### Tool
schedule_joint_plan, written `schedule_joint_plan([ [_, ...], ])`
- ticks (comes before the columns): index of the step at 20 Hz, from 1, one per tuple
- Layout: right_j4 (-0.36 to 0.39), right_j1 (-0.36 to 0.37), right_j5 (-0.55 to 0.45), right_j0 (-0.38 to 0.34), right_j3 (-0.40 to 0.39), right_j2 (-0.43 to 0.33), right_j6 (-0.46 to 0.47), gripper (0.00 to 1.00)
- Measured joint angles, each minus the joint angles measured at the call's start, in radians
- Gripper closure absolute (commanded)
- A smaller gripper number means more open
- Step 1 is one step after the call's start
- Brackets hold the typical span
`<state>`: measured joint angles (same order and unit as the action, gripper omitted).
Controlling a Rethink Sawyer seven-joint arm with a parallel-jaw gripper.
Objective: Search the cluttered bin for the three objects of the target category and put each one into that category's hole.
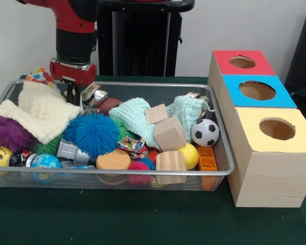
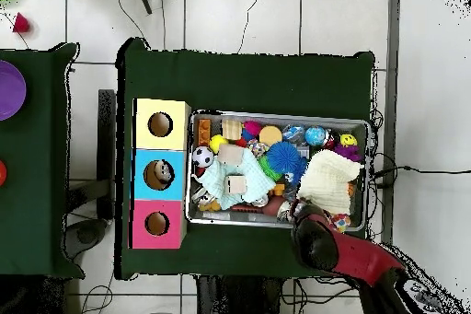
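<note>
Green cloth covers the table (image 1: 143, 224), and on it a wire mesh bin (image 1: 222, 153) sits crammed with toys just beside a row of three wooden boxes whose tops are red (image 1: 243, 62), blue (image 1: 257, 91) and yellow (image 1: 275, 128), each with a round hole. The target category is not stated, so which three things count cannot be told; candidates include the wooden blocks (image 1: 169, 133) right of centre in the front view, the soccer ball (image 1: 205, 132) toward the bin's right end, the spiky blue ball (image 1: 94, 133) left of centre, and the cream knitted cloth (image 1: 38, 115) at the left. The end effector (image 1: 71, 92) hangs at the upper left of the front view, low over the bin's back edge beside the cream cloth; its dark tips are lost against the clutter, so whether it is wide or narrow I cannot tell, and nothing visibly hangs from it. From here the main risk is a bad grasp in the pile: things overlap and lean on each other, so descending could catch cloth or a neighbour along with the target, or nudge a ball away. The mint cloth (image 1: 137, 118) drapes round the blocks and could drag out with one. A long carry across the bin to the holes could also shake loose a weak grip.
</note>
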<state>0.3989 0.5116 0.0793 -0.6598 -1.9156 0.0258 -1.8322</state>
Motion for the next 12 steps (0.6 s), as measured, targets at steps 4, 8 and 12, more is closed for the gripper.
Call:
schedule_joint_plan([
  [4, 0.001, 0.005, 0.0, 0.028, 0.001, 0.003, 0.0, 1.0],
  [8, -0.004, 0.034, -0.004, 0.073, -0.007, 0.003, 0.0, 1.0],
  [12, -0.037, 0.089, -0.025, 0.138, -0.035, 0.003, 0.0, 1.0],
])
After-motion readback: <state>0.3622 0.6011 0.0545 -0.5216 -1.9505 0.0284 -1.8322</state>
